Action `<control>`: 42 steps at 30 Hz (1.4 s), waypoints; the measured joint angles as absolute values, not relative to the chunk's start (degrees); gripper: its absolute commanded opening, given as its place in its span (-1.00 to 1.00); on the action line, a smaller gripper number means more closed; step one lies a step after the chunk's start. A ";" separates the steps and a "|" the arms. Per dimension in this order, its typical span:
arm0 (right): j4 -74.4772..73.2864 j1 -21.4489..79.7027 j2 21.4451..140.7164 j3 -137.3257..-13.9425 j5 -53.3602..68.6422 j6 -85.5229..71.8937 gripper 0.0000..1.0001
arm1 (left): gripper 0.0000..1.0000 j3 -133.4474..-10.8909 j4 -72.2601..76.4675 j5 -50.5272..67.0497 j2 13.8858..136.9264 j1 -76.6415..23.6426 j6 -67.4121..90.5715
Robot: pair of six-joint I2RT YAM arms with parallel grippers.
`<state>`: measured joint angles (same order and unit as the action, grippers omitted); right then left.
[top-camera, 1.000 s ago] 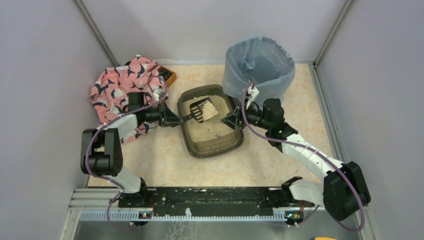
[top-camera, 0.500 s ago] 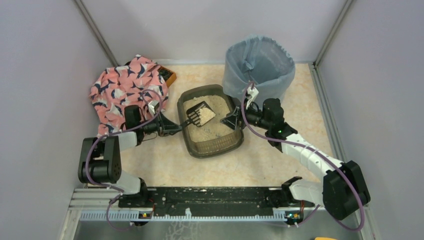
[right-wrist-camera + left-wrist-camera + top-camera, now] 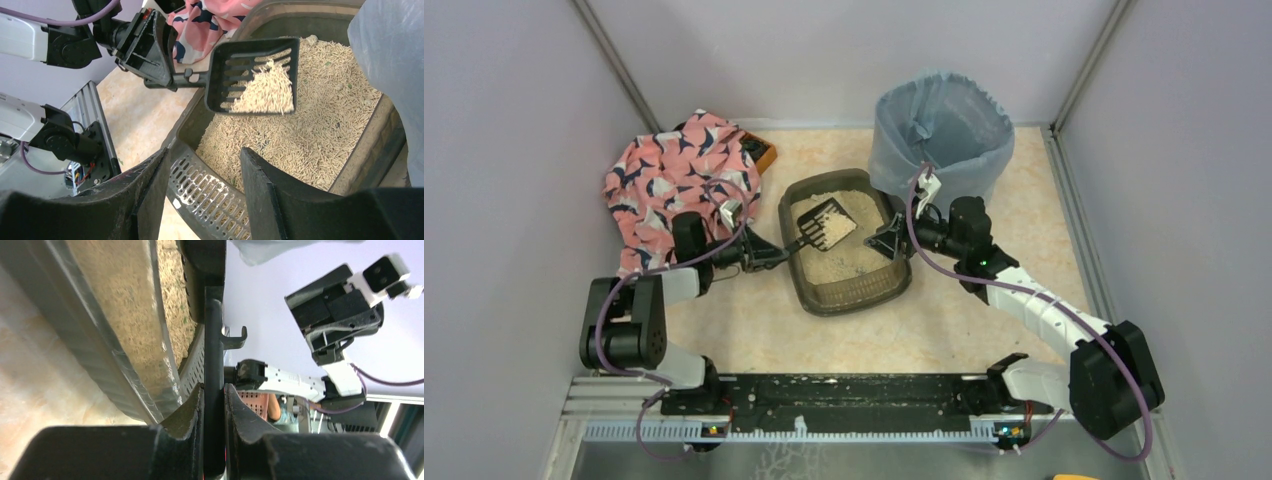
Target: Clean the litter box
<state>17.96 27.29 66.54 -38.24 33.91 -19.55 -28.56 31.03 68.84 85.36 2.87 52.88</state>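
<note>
Now your left hand [image 3: 771,254] is pinched narrow on the thin handle of the black slotted plastic scoop [image 3: 825,222]. The scoop is raised over the upper left part of the dark grey-brown rectangular plastic litter box [image 3: 856,297], with a heap of beige granules [image 3: 265,90] in its bowl. The litter box sits mid-frame on the mottled beige desk [image 3: 754,330], just below the round bin with the blue-grey bag liner [image 3: 944,130]. Your right hand [image 3: 887,240] hovers above the box's right side, part open, with nothing between its fingers [image 3: 150,200]. A pink patterned cloth [image 3: 674,170] lies at upper left.
</note>
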 measured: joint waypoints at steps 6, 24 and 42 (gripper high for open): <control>18.00 27.29 66.70 -38.24 34.33 -19.59 0.08 | -1.00 -26.83 32.12 68.64 85.10 2.92 53.82; 18.46 27.24 67.20 -38.24 34.63 -19.68 0.08 | -1.00 -24.49 32.67 67.46 83.29 3.36 53.91; 18.90 27.24 68.64 -38.24 35.29 -19.79 0.08 | -1.00 -21.67 37.45 65.36 83.05 2.37 57.10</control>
<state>18.90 27.24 68.64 -38.24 35.29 -19.79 -21.67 37.45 65.36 83.05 2.37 57.10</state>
